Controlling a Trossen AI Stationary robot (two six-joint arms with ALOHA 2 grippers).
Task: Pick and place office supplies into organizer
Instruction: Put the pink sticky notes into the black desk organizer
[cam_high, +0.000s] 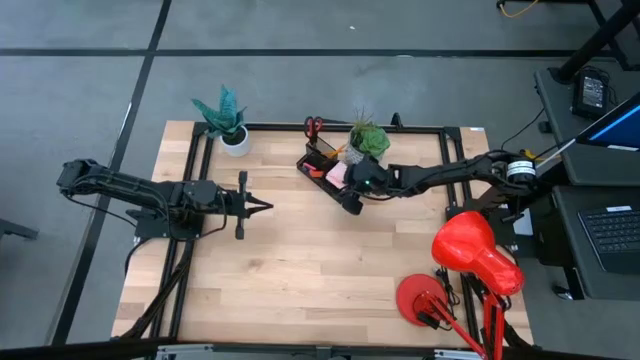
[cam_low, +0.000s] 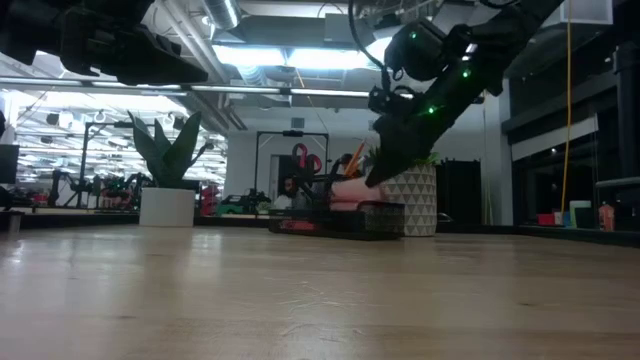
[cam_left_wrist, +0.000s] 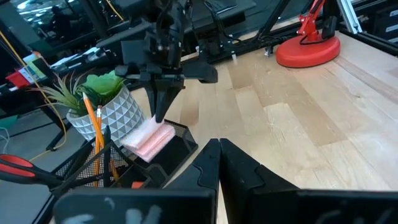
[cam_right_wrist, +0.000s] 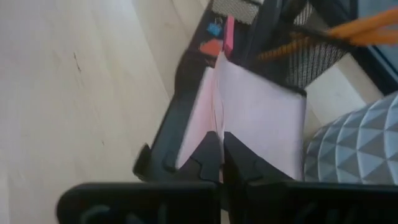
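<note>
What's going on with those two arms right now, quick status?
Right gripper shut on pink square sticky-note pad, lowering it into black mesh organizer. Left gripper shut, empty, waiting mid-table. White geometric plant pot close beside organizer.

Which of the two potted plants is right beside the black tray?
The spiky green plant in the patterned white pot, just behind the tray. The broad-leafed plant in the plain white pot stands apart, toward the left.

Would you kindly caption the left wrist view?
Right pincer shut on pink sticky-note pad at the black organizer.
</note>
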